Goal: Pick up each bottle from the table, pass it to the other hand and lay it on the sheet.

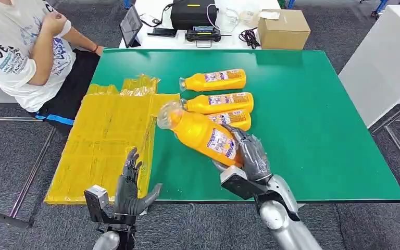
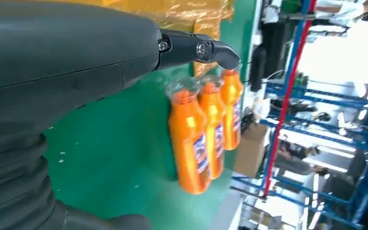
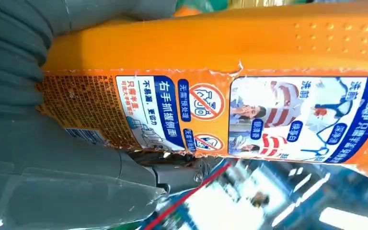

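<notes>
Bottle (image 1: 204,134) | gripped in right hand (image 1: 250,156) | left hand (image 1: 130,185) apart, empty

The label on the bottle (image 3: 249,72) in the right hand (image 3: 33,172) carries Chinese print: 右手抓握侧面 in white on blue, beside two red prohibition signs. On the person's white T-shirt (image 1: 10,57), dark letters read partly "COE".

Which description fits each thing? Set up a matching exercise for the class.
Things:
1. orange plastic bottle with clear cap
2. yellow crinkled plastic sheet
3. brown cardboard box
4. left hand

Descriptions:
A. open, holding nothing
B. gripped by the right hand
C. spread over the green table's left edge
D. on the white table behind

Pairs: 1-B, 2-C, 3-D, 4-A
</notes>
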`<state>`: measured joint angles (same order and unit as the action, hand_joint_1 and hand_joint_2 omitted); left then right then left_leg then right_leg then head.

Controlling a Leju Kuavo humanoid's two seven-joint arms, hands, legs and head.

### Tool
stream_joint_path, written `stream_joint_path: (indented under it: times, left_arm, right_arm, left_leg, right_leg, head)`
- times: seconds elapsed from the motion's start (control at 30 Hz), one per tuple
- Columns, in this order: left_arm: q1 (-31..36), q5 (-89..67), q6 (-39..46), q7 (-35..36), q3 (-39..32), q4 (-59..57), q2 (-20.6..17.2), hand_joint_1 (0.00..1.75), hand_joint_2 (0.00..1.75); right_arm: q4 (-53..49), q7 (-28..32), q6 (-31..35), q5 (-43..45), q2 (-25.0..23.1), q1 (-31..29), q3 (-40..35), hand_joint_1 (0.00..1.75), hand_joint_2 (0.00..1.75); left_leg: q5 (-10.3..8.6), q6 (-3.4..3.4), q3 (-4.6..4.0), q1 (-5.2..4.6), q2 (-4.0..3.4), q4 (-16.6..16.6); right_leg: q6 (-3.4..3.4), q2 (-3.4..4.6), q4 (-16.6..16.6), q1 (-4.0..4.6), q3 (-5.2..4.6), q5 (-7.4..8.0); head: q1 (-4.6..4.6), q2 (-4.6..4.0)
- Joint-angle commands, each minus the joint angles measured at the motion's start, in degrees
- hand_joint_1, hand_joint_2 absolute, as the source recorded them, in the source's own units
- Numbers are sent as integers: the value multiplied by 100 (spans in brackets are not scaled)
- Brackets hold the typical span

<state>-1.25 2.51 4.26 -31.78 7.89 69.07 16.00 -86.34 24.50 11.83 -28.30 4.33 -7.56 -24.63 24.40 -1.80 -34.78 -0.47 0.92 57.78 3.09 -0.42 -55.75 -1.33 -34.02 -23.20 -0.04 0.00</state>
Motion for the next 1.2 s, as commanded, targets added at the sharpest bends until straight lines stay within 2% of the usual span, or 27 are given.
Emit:
stream_joint_path:
  times: [0.03,0.23,0.27,0.37,0.5,0.53,0.8,1.2]
  left_arm:
    - [-17,30,2,42,-107,217,-75,0,175]
    - [-18,71,-6,46,-61,234,-93,0,175]
    - [-47,191,-86,111,0,305,-129,0,175]
    - [-60,382,-394,267,248,422,-223,0,175]
    - [20,741,-797,437,488,420,-289,0,175]
    - [27,832,-903,477,549,412,-318,0,175]
    - [82,1201,-1256,653,739,86,-364,0,175]
    - [112,1367,-1381,708,837,-86,-394,0,175]
  right_arm:
    - [-221,29,41,4,-220,149,418,175,175]
    - [-150,51,71,-10,-301,184,496,175,175]
    - [-82,35,280,-301,-339,233,558,175,175]
    - [292,105,796,-781,-568,398,668,175,175]
    - [1061,573,935,-503,-974,491,649,175,175]
    - [1289,686,879,-351,-1091,504,610,175,175]
    - [2215,1119,608,-11,-1540,445,16,175,175]
    - [2520,1216,440,168,-1641,352,-390,175,175]
  left_leg:
    - [6,10,12,4,-11,0]
    - [8,11,20,7,-13,0]
    - [15,15,27,13,-18,4]
    - [12,13,29,12,-9,0]
    - [16,17,44,18,-18,-4]
    - [4,9,22,9,-11,-7]
    - [15,21,46,21,-33,-11]
    - [9,13,28,14,-18,-5]
  right_leg:
    - [-12,8,0,4,9,-3]
    - [-13,9,2,8,15,-5]
    - [-18,13,2,14,23,-8]
    - [-16,5,6,14,28,-9]
    - [-21,14,13,20,42,-9]
    - [-10,8,10,9,19,-1]
    - [-24,28,15,22,38,-4]
    - [-16,14,7,14,23,-5]
  head:
    - [-2,0]
    - [-2,0]
    - [-2,0]
    - [-2,0]
    - [-2,0]
    - [-2,0]
    - [-2,0]
    - [-2,0]
